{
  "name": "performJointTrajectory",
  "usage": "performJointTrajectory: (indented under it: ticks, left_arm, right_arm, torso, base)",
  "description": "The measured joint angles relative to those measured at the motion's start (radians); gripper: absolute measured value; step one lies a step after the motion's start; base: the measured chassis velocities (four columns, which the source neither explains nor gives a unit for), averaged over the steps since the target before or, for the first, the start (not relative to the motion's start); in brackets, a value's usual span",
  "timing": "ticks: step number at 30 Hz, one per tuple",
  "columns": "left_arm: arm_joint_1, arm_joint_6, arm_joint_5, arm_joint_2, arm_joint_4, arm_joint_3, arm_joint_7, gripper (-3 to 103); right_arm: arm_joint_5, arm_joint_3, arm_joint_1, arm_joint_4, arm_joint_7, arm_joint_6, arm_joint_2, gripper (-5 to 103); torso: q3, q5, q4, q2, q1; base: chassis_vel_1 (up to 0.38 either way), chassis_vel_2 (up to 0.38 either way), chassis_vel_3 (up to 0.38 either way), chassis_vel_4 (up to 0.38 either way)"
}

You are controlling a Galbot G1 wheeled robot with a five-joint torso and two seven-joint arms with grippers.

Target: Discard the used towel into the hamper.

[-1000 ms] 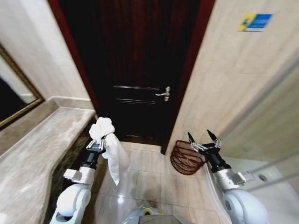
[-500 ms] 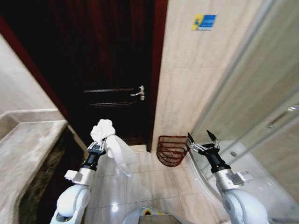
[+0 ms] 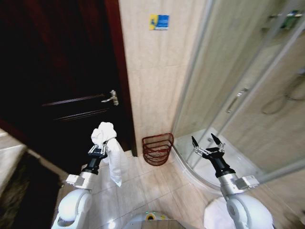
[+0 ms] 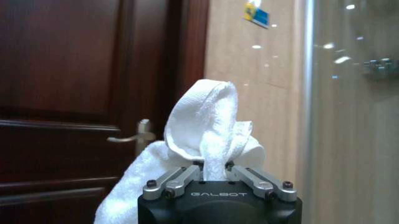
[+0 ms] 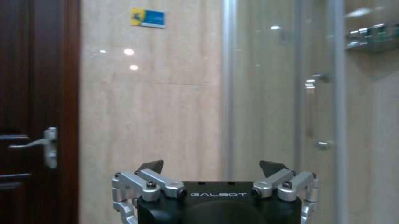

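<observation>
A white towel (image 3: pixel 108 149) hangs bunched from my left gripper (image 3: pixel 99 148), which is shut on it and held up at the lower left of the head view. In the left wrist view the towel (image 4: pixel 206 126) rises in folds between the closed fingers of the left gripper (image 4: pixel 212 169). The hamper (image 3: pixel 157 148), a dark red wire basket, stands on the floor against the beige wall, between the door and the shower. It lies ahead and to the right of the towel. My right gripper (image 3: pixel 206 143) is raised at the lower right, open and holding nothing; the right gripper (image 5: pixel 212 169) faces the wall.
A dark wooden door (image 3: pixel 57 81) with a silver handle (image 3: pixel 111 98) fills the left. A curved glass shower enclosure (image 3: pixel 248 95) with a raised base rim (image 3: pixel 188 164) stands on the right. Tiled floor (image 3: pixel 152 183) lies open between me and the basket.
The whole view has swung right: door and countertop slid left, the shower came into view, and the hamper now sits nearer the centre. Both grippers hold their poses; the towel stays gripped.
</observation>
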Motion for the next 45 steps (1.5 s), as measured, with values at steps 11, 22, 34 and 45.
performJointTrajectory:
  ticks: [11,22,34,45]
  left_arm:
    - [-0.001,-0.018,-0.004,-0.006,0.011,-0.002,-0.002,11]
    - [0.011,-0.003,-0.004,-0.011,0.008,-0.002,-0.004,11]
    - [0.004,-0.035,0.017,-0.012,0.020,0.002,-0.005,11]
    - [0.000,-0.039,0.021,-0.010,0.025,0.002,-0.004,11]
  right_arm:
    - [-0.002,-0.002,-0.007,0.001,0.002,-0.006,0.003,100]
    - [-0.006,-0.002,-0.006,0.000,0.001,-0.007,0.004,100]
    - [-0.009,-0.001,-0.003,-0.001,-0.012,-0.006,0.005,100]
    - [-0.014,-0.001,0.000,-0.003,-0.013,-0.006,0.005,100]
  torso:
    - [0.000,-0.0001,0.0000,0.000,0.000]
    - [0.000,0.0000,0.0002,0.000,0.000]
    - [0.000,-0.0001,0.0000,0.000,0.000]
    - [0.000,-0.0001,0.0001,0.000,0.000]
  base:
    - [-0.098,-0.103,-0.098,-0.095]
    - [0.000,0.000,0.000,0.000]
    - [0.000,0.000,0.000,0.000]
    - [0.000,0.000,0.000,0.000]
